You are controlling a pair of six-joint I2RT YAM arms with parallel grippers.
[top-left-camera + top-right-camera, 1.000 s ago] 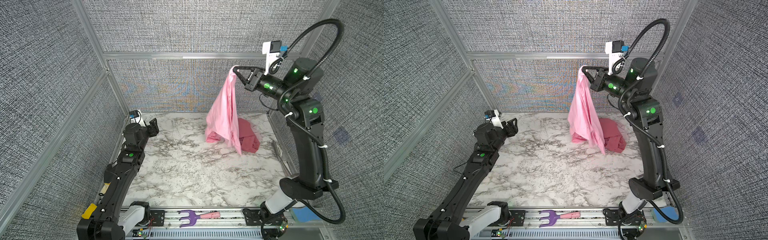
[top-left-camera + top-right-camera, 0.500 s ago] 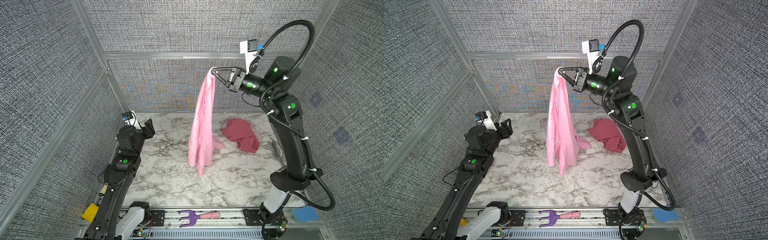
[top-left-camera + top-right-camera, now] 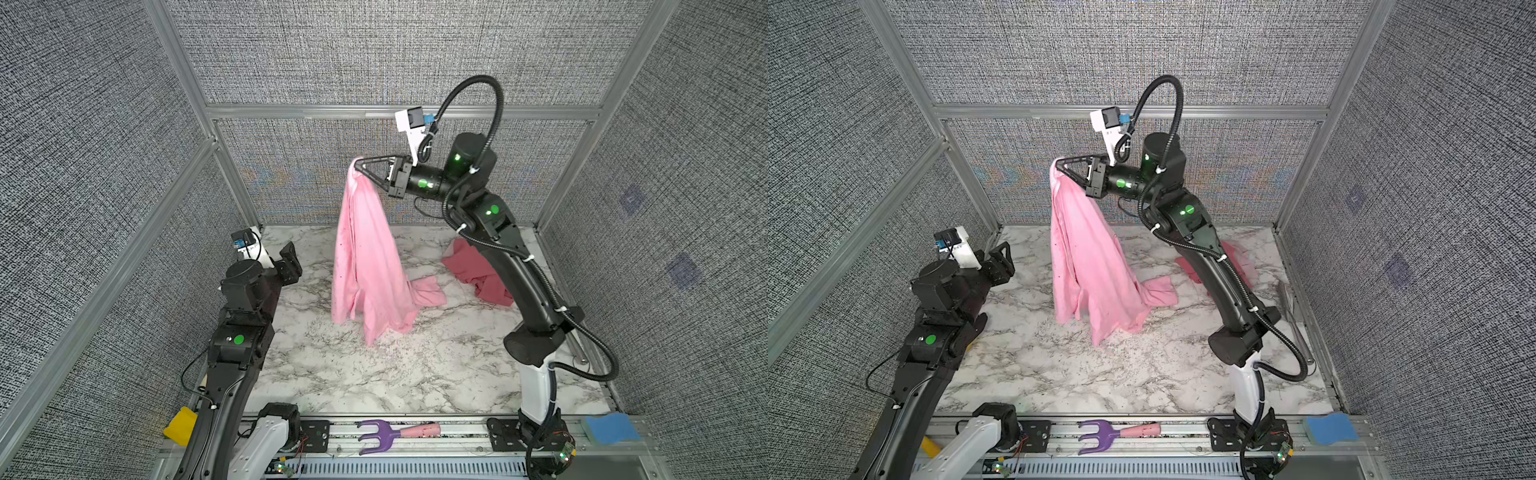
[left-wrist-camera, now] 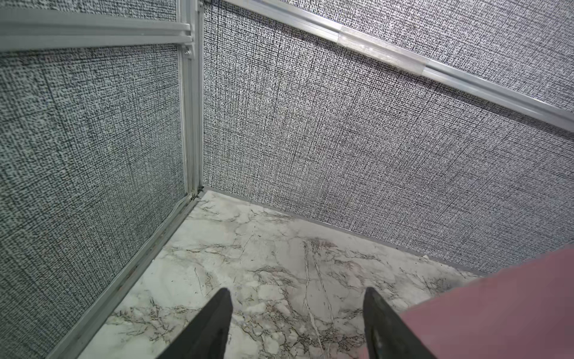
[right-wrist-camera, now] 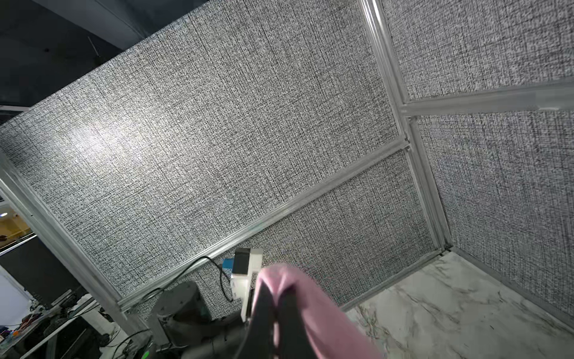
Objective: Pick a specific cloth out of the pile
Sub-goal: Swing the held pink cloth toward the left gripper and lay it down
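my right fingers (image 3: 360, 163) pinch the pink cloth (image 3: 370, 266) high, apart from the red cloth (image 3: 469, 270), only its hem on the surface (image 3: 374, 374), setting it down remains; my left fingers (image 3: 291, 262) gape empty

The cloth (image 3: 368, 266) is soft, matt pink fabric (creased in long folds); the table (image 3: 374, 374) looks like smooth marble, the walls (image 3: 374, 50) coarse grey weave, the rails (image 3: 311, 111) pale metal.

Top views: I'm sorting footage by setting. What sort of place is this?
Probably a lab robot test cell: grey fabric panels on aluminium framing enclose a marble-patterned tabletop, and a left arm and right arm stand on a front rail.
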